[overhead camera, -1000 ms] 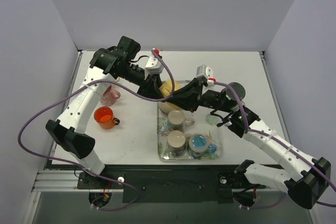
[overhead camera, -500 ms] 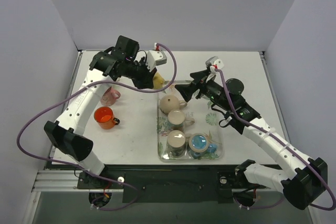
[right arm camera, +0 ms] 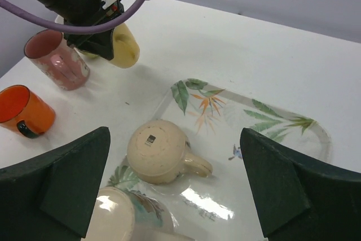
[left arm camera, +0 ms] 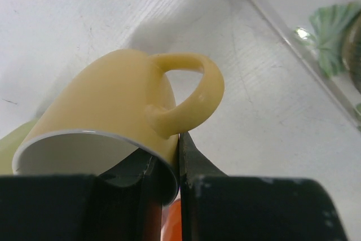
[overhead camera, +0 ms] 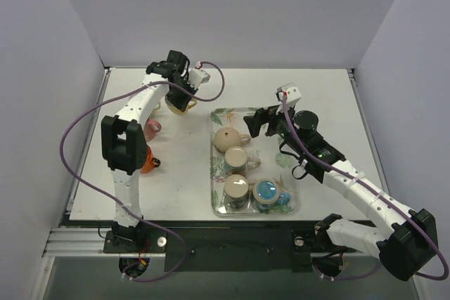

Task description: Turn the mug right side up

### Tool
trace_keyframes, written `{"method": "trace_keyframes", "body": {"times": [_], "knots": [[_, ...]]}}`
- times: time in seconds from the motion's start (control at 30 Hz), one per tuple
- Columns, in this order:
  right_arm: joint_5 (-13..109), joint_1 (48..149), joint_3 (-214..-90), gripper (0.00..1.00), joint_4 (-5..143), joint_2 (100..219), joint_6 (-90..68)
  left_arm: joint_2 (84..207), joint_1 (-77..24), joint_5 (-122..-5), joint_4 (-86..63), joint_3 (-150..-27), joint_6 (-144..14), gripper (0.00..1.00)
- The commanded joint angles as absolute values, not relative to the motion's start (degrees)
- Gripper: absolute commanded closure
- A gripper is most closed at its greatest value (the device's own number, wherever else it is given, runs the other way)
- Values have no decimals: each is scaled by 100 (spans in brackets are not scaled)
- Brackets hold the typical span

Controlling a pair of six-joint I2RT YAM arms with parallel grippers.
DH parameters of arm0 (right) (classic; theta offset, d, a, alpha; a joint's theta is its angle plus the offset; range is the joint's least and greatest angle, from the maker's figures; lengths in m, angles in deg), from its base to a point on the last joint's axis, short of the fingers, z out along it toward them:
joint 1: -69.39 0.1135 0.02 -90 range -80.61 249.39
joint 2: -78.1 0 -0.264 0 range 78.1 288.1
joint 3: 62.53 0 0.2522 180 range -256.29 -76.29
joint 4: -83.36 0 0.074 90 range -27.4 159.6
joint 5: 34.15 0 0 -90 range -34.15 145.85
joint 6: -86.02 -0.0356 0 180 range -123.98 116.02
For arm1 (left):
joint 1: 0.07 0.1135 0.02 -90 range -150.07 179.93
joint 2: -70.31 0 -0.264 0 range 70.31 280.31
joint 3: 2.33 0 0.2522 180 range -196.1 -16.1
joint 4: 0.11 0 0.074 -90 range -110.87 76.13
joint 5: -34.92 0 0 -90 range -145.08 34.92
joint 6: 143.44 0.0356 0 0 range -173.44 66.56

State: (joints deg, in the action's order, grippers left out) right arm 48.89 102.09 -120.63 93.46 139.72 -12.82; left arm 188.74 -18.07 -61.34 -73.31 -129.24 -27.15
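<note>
1. The left arm reaches far over the table toward its far left part, the upper link standing steeply and the forearm stretched out to the back, with the left gripper point(overhead camera: 180, 95) pointing down at the tabletop point(overhead camera: 316, 86).
2. The left gripper is closed on the rim of the yellow mug point(left arm camera: 113, 100). One finger is inside the mouth and the other is outside, right beside the root of the handle.
3. The yellow mug hangs tilted, its mouth turned up toward the wrist and its rounded base slanting down toward the table. Its handle loops out to the side. Whether the base touches the surface I cannot tell.
4. This mug is off the tray, beyond the tray's far left corner and near the pink cup point(right arm camera: 56, 60). The orange mug point(right arm camera: 22, 111) stands nearer the arm bases.
5. The right arm is bent at the elbow and stretches in from the right, its right gripper point(overhead camera: 254, 124) hovering over the far end of the floral tray point(right arm camera: 265, 114).
6. The right gripper's fingers are spread wide and grip nothing.
7. Under it a cream mug point(right arm camera: 158, 150) sits upside down on the tray, base up and handle pointing right. Three more mugs stand upright on the tray's near half
</note>
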Motion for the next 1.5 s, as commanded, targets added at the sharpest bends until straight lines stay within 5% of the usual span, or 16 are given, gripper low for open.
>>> {"method": "trace_keyframes", "body": {"times": [0.0, 0.23, 0.7, 0.73, 0.8, 0.9, 1.03, 1.33, 1.47], "knots": [[5505, 10208, -12085, 7, 9203, 13839, -1285, 19158, -1669, -5720, -6749, -13650, -2803, 100], [6789, 9988, -12762, 6, 7735, 14024, -2226, 20002, -1598, -5851, -7116, -14361, -2769, 100], [7898, 9734, -12428, 0, 7418, 13312, -3060, 20689, -1484, -6168, -8119, -15092, -2601, 100], [7810, 9681, -12446, 0, 7409, 13320, -3183, 20689, -1484, -6167, -8110, -15153, -2610, 93], [7668, 9620, -12577, 4, 7146, 13355, -3454, 20619, -1466, -6176, -8067, -15171, -2636, 65], [7826, 9497, -13007, 24, 5841, 13636, -4410, 20399, -1457, -6211, -7909, -15162, -2645, 48], [7318, 9426, -13307, 27, 4974, 13830, -5343, 19882, -1449, -6334, -7803, -15162, -2637, 30], [4893, 9381, -11972, 39, 6403, 13935, -8605, 18405, -1457, -7054, -7374, -13943, -2672, 26], [4805, 9777, -11883, 38, 6389, 14093, -9177, 17615, -1457, -7126, -6864, -12757, -2645, 26]]}}
